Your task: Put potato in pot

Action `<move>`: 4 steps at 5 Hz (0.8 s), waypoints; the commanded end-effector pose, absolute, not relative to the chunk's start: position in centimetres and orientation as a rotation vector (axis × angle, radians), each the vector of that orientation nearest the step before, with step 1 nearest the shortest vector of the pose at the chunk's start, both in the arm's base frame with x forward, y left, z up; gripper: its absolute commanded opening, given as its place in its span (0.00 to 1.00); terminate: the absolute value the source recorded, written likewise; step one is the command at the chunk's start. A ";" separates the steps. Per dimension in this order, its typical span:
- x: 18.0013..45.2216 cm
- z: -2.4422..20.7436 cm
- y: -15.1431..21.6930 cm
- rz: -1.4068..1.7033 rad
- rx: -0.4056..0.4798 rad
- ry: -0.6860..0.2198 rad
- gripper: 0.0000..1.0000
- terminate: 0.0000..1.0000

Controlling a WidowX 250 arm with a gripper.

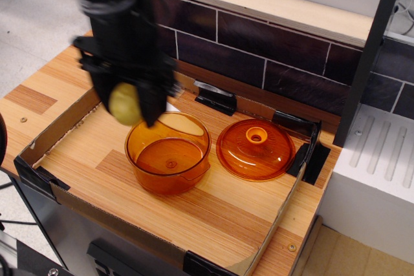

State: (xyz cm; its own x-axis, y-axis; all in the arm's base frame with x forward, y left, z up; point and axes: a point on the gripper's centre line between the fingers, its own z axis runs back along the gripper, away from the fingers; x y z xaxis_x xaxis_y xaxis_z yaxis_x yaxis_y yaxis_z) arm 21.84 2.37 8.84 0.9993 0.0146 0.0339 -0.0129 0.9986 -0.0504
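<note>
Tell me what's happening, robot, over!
Gripper shut on potato, up in the air. Hanging by the left rim of the pot, not inside yet. Pot empty, lid off beside it.

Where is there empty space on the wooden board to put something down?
Bare wood lies in front of the pot and lid, toward the near cardboard edge, and left of the pot. It is crowded at the back, where the gripper holds the potato.
</note>
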 end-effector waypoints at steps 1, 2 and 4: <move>23.7 7.5 0.9 0.022 -0.012 -0.033 0.00 0.00; 24.3 6.6 1.1 0.040 0.006 -0.027 1.00 0.00; 24.8 7.0 2.0 0.046 -0.003 -0.036 1.00 0.00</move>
State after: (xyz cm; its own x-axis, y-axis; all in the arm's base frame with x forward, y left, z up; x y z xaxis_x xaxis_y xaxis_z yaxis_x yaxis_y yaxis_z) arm 23.58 1.48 6.40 0.9992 0.0402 -0.0060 -0.0403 0.9992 -0.0052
